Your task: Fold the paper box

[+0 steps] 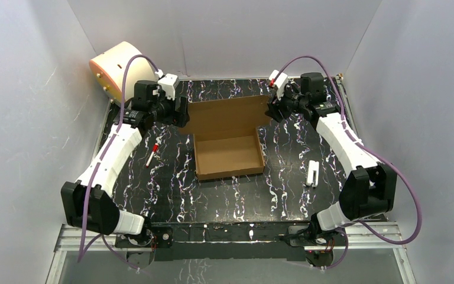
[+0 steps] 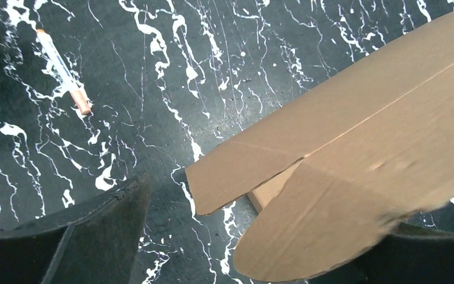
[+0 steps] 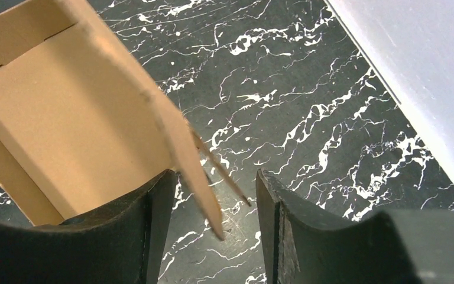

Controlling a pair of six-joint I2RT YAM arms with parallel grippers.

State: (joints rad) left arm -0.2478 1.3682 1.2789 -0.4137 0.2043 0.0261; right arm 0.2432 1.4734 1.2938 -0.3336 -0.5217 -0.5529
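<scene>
Viewed from above: paper box in the middle of the table, tray formed, lid raised upright at the back, left hand and right hand at its rear corners. Via left wrist only: spread fingers, rounded lid ear close by one, unpinched. Via right wrist only: fingers apart around the other ear's edge, not clamped. Likely the lid-closing step; next calls for gripping both ears, then swinging the lid forward.

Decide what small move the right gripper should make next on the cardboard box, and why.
Probably close the right gripper on the side flap of the paper box: its edge already stands between the open fingers, a gap beside one finger, so nothing is gripped yet.
</scene>
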